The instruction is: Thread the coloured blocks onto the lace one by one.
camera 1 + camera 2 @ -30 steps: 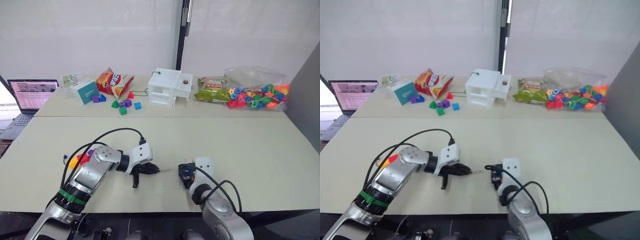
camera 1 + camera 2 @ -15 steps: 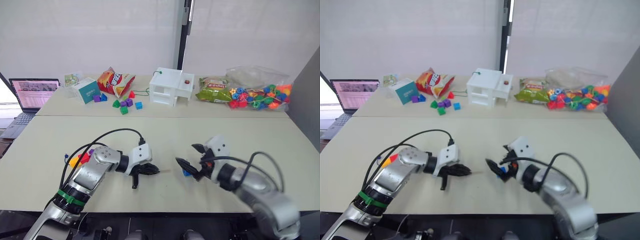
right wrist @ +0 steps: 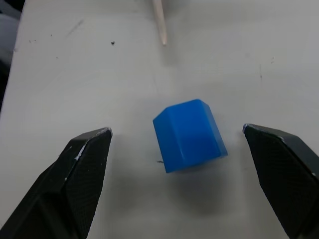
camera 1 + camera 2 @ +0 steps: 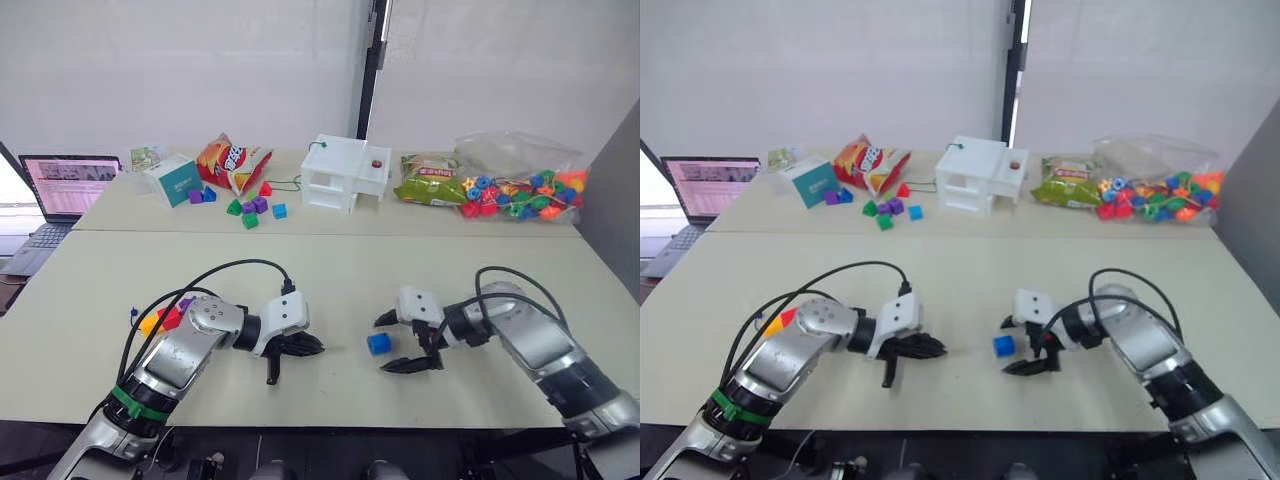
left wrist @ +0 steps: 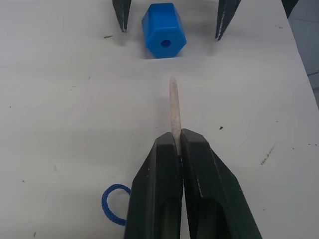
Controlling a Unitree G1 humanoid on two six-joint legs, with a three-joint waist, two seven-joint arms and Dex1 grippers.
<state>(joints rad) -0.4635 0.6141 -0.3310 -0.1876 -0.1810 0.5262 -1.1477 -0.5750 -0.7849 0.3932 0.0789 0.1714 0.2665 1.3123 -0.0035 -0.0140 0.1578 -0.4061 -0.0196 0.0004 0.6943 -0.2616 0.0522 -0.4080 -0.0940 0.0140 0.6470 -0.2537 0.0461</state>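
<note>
Left wrist view: blue block point(image 5: 163, 38) now released on the counter point(image 5: 60, 99).
Right hand point(image 4: 404, 342) has spread wide; left hand point(image 5: 178, 142) grasps the lace point(image 5: 174, 107) tip (hole faces it), threading pending.

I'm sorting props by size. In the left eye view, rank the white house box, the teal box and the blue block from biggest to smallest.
1. White house box
2. Teal box
3. Blue block, smallest even though it lies nearest the camera, between the open right gripper's fingers.

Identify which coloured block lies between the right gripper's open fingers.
The blue block, alone on the table between the right gripper fingers; the red block and yellow-orange block lie behind the left arm.
</note>
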